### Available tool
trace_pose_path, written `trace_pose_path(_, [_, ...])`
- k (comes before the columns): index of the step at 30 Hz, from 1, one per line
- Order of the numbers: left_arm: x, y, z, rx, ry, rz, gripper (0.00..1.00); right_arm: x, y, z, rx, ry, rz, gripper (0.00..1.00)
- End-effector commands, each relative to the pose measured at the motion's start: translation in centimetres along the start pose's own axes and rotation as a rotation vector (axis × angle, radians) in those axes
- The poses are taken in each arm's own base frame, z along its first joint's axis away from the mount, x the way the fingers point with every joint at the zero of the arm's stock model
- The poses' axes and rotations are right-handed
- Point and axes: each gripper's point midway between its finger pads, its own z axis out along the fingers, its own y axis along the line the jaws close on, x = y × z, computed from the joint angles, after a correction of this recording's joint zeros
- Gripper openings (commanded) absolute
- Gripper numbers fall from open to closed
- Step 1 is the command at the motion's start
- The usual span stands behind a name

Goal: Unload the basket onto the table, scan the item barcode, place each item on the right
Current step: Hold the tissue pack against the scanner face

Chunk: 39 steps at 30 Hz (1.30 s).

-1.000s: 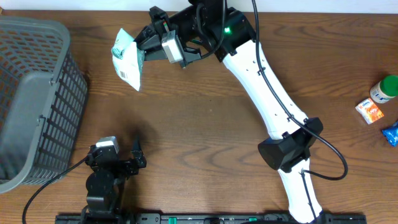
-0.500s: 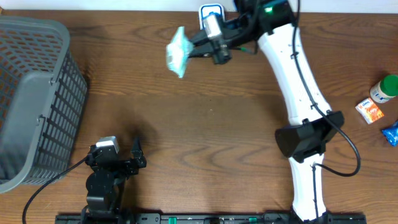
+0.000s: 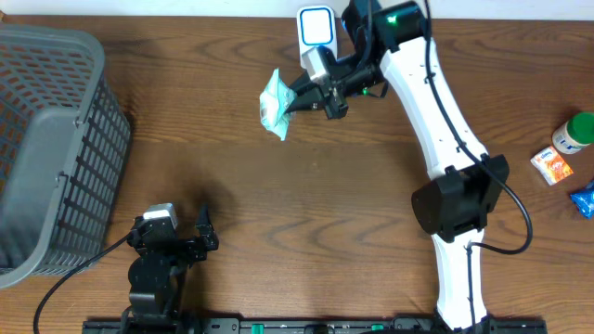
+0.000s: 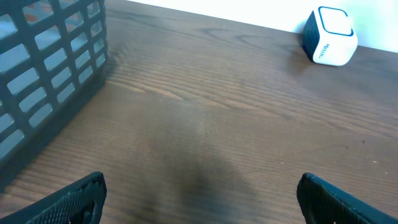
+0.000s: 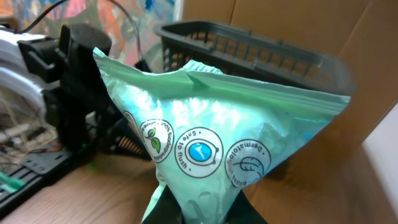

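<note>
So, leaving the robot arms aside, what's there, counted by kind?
basket: 1
scanner: 1
pouch: 1
bottle: 1
box: 1
blue packet: 1
Total: 6

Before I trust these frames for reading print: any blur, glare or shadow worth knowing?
Overhead: the pouch looks small and soft, no print legible. Left wrist: scanner sharp, a broad dark shadow on the table. Right wrist: pouch icons readable, mild sheen on it, basket behind blurred.
</note>
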Motion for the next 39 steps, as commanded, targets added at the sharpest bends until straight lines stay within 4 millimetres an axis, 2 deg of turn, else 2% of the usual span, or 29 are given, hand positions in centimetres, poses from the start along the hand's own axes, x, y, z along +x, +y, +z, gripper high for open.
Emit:
trace_pose_path(1, [1.1, 0.0, 0.2, 0.001, 0.036, -0.007, 0.98, 1.8, 0.2, -0.8, 0.020, -0.025, -0.003, 0.01])
trace_pose_path(5, [1.1, 0.0, 0.2, 0.001, 0.036, -0.007, 0.98, 2.7, 0.3, -1.1, 0.036, -0.062, 0.082, 0.01])
trace_pose_path(7, [1.1, 0.0, 0.2, 0.001, 0.036, -0.007, 0.98, 2.9, 0.3, -1.3, 0.038, -0.062, 0.190, 0.01])
trace_pose_path(9, [1.1, 0.0, 0.2, 0.001, 0.036, -0.007, 0.98, 2.9, 0.1, -1.7, 0.042, -0.067, 0.390, 0.01])
trace_pose_path(10, [1.1, 0.0, 0.2, 0.001, 0.036, -0.007, 0.98, 3.0, 0.0, -2.2, 0.046, -0.072, 0.590, 0.01])
trace_pose_path(11, [1.1, 0.0, 0.2, 0.001, 0.036, -0.007, 0.98, 3.0, -0.1, -2.4, 0.047, -0.076, 0.686, 0.01])
trace_pose_path(12, [1.1, 0.0, 0.2, 0.001, 0.036, -0.007, 0.98, 3.3, -0.1, -2.6, 0.046, -0.071, 0.882, 0.01])
trace_pose_path(15, [1.1, 0.0, 0.2, 0.001, 0.036, -0.007, 0.98, 3.8, -0.4, -3.4, 0.056, -0.075, 1.323, 0.02])
trace_pose_path(16, [1.1, 0.0, 0.2, 0.001, 0.036, -0.007, 0.98, 3.7, -0.8, -3.6, 0.057, -0.090, 1.364, 0.01])
trace_pose_path(18, [1.1, 0.1, 0.2, 0.001, 0.036, -0.007, 0.98, 3.8, -1.8, -4.0, 0.064, -0.115, 1.435, 0.01])
trace_pose_path(20, [1.1, 0.0, 0.2, 0.001, 0.036, -0.007, 0.98, 4.6, -4.5, -4.6, 0.108, -0.116, 1.484, 0.01])
trace_pose_path(21, [1.1, 0.0, 0.2, 0.001, 0.036, -0.007, 0.98, 5.6, -6.2, -4.9, 0.187, -0.085, 1.504, 0.01])
trace_pose_path(22, [1.1, 0.0, 0.2, 0.001, 0.036, -0.007, 0.98, 9.5, -10.5, -6.7, 0.535, -0.041, 1.648, 0.01])
trace_pose_path(24, [1.1, 0.0, 0.2, 0.001, 0.036, -0.007, 0.98, 11.2, -14.0, -8.9, 0.816, -0.093, 1.664, 0.01])
trace_pose_path(26, [1.1, 0.1, 0.2, 0.001, 0.036, -0.007, 0.98, 11.9, -16.1, -10.9, 0.986, -0.159, 1.655, 0.01])
trace_pose_path(29, [1.1, 0.0, 0.2, 0.001, 0.036, -0.007, 0.98, 13.7, -17.8, -14.5, 1.294, -0.248, 1.669, 0.02])
trace_pose_path(30, [1.1, 0.0, 0.2, 0.001, 0.036, -0.007, 0.98, 13.9, -18.1, -15.1, 1.354, -0.269, 1.664, 0.02])
trace_pose_path(34, [1.1, 0.0, 0.2, 0.001, 0.036, -0.007, 0.98, 14.1, -19.6, -16.4, 1.519, -0.371, 1.606, 0.02])
trace_pose_path(37, [1.1, 0.0, 0.2, 0.001, 0.036, -0.007, 0.98, 14.7, -21.1, -15.6, 1.528, -0.488, 1.623, 0.02])
trace_pose_path(39, [1.1, 0.0, 0.2, 0.001, 0.036, -0.007, 0.98, 16.0, -21.7, -14.6, 1.518, -0.553, 1.672, 0.02])
